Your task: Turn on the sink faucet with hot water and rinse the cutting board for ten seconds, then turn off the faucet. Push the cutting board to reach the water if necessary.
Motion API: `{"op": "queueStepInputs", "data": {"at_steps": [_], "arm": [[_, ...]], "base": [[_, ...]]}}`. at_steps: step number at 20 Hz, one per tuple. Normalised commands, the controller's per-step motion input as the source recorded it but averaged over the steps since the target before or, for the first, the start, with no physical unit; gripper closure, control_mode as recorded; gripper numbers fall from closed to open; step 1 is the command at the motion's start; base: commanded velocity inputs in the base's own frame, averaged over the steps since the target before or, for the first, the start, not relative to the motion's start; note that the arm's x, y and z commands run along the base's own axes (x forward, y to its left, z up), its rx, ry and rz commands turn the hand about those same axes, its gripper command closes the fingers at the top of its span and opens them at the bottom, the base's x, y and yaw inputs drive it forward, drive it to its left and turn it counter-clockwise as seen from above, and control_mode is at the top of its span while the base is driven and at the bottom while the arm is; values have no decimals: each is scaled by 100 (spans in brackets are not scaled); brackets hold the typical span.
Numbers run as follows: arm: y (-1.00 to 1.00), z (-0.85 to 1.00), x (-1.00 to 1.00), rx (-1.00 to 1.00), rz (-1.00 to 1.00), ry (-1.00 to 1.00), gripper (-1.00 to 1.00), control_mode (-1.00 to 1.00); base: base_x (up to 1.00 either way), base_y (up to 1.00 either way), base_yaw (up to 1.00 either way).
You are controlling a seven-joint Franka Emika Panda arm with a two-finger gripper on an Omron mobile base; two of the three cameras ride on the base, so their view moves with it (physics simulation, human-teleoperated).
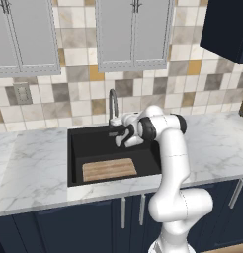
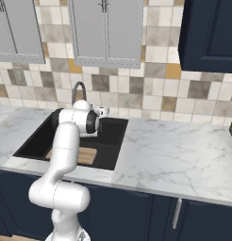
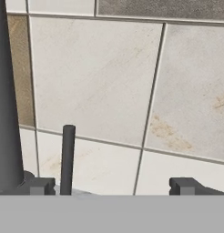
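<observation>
Now gripper [image 3: 111, 186] wide apart, holding nothing, low in hand view, lever [image 3: 67, 159] between tips near left one. Faucet [image 1: 113, 106] at centre; board [image 1: 109, 169] on sink [image 1: 76, 148] floor, dry. Step: turning on. Next: push lever to hot side.

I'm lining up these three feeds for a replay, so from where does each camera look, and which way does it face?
Left base view: behind the arm's left, facing forward and down at the sink, faucet and cutting board; arm rises lower right.
Right base view: behind its right, same sink; arm lower left.
Hand view: on the hand, facing the tiled wall, faucet lever between the open tool fingertips.
Both base views share sink, faucet, board.
</observation>
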Motion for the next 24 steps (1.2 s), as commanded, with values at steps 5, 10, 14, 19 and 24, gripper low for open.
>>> {"op": "queueStepInputs", "data": {"at_steps": [5,10,14,19,24], "arm": [[0,0,19,0,0,0,-100,-100],[5,0,4,0,0,0,-100,-100],[1,0,0,0,0,0,-100,-100],[0,0,2,0,0,0,-100,-100],[2,0,0,0,0,0,-100,-100]], "base": [[0,0,0],[0,0,0],[0,0,0],[0,0,0],[0,0,0]]}}
